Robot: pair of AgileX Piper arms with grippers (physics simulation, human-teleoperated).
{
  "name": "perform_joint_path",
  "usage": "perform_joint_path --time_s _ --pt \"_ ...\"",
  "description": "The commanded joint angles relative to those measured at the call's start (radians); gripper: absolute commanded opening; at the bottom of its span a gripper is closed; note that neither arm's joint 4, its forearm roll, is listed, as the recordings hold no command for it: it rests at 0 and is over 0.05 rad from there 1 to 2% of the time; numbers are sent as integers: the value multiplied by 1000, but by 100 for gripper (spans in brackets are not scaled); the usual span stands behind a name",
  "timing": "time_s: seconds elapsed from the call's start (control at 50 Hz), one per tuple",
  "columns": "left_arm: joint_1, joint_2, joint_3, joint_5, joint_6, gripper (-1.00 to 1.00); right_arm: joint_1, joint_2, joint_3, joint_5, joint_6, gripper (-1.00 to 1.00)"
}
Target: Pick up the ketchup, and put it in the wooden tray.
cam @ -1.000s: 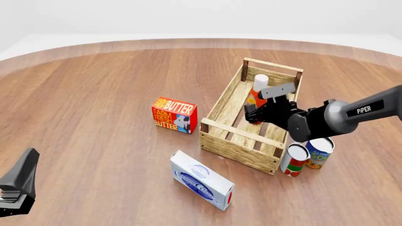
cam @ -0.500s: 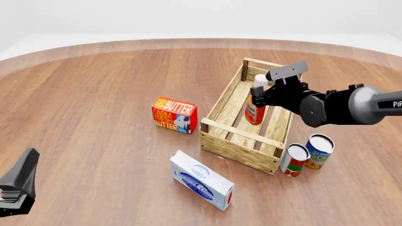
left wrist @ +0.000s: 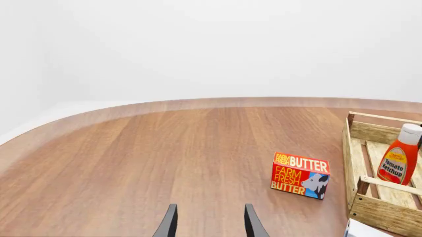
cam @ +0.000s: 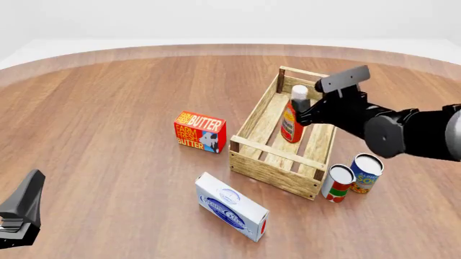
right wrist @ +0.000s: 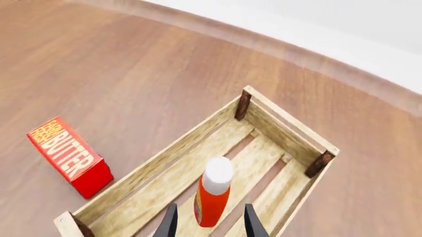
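The ketchup (cam: 292, 120) stands upright on the slatted floor inside the wooden tray (cam: 272, 159), in the tray's near half, closer to its near end wall than to the far one. It touches no side wall; open slat shows on every side of it in the right wrist view (right wrist: 212, 197). The right gripper (right wrist: 209, 223) sits just above and beside the bottle's white cap, its two fingers spread with the bottle showing between them and not gripped. The right arm (cam: 403, 132) crosses over the tray's right rim from the right.

One butter box (cam: 200, 132) stands left of the tray, near its near-left corner but apart from it. One white carton (cam: 231, 206) lies in front of the tray's near end, slightly left, with a gap. Two cans stand touching each other just beside the tray's near-right corner: a red-and-green can (cam: 336, 183) and a blue can (cam: 365, 174).

The left gripper (cam: 20, 216) rests well away from the tray, far left and near the front edge of the table (cam: 108, 97); its fingers (left wrist: 170, 223) are parted on nothing. Wide bare tabletop lies left of and beyond the tray.
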Motion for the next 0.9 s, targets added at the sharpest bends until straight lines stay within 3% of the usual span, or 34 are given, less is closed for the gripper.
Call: perform_joint_path --time_s 0.02,0.28,0.5,0.56,0.9 --pt "0 0 0 0 0 100 19 -132 118 -11 -5 100" --pt "0 0 0 0 0 100 38 -303 296 -43 8 100" --pt "0 0 0 0 0 100 17 -541 499 -45 27 100" --pt "0 0 0 0 0 100 -3 -626 551 -16 15 100" --pt "0 0 0 0 0 100 -60 -1123 769 232 99 100"
